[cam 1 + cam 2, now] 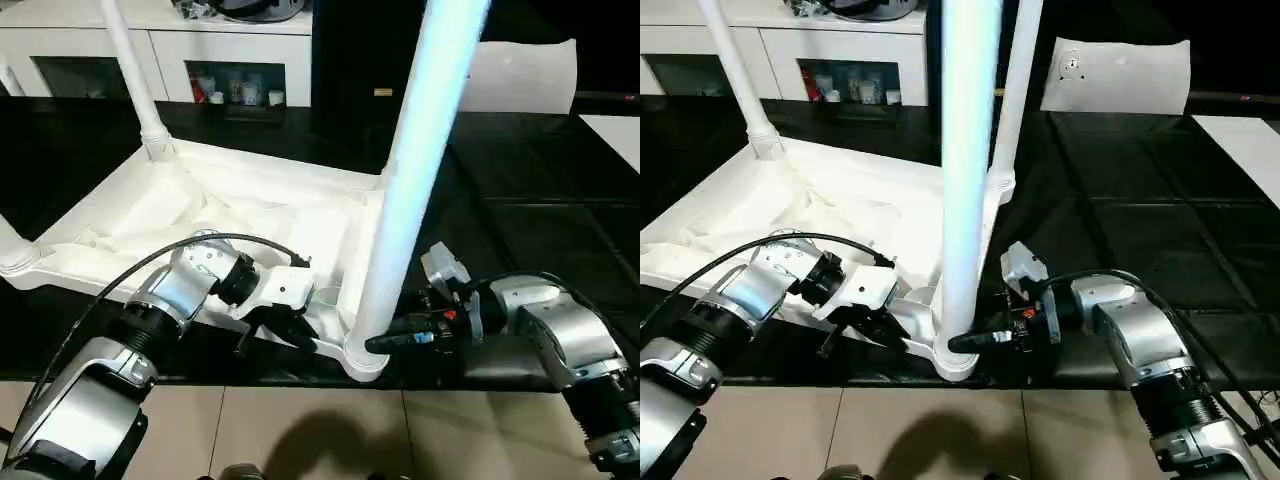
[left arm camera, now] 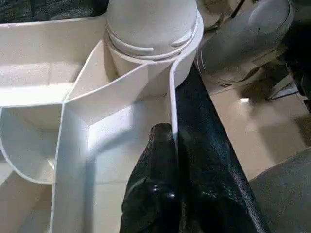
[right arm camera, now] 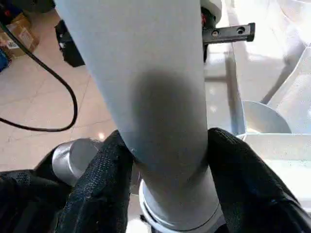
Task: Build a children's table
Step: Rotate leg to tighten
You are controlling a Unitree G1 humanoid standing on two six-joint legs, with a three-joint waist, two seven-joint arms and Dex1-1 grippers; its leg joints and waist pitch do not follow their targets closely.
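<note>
Our right gripper (image 3: 165,160) clasps the near-right leg (image 1: 405,200) just above its socket; our left gripper (image 2: 163,160) pinches the upturned table top's (image 1: 200,200) near rim. Four legs appear seated, so we judge assembly nearly finished.

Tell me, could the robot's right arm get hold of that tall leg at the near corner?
Probably yes: the right end effector has its fingers on either side of the near leg, just above its corner socket, with nothing between.
</note>
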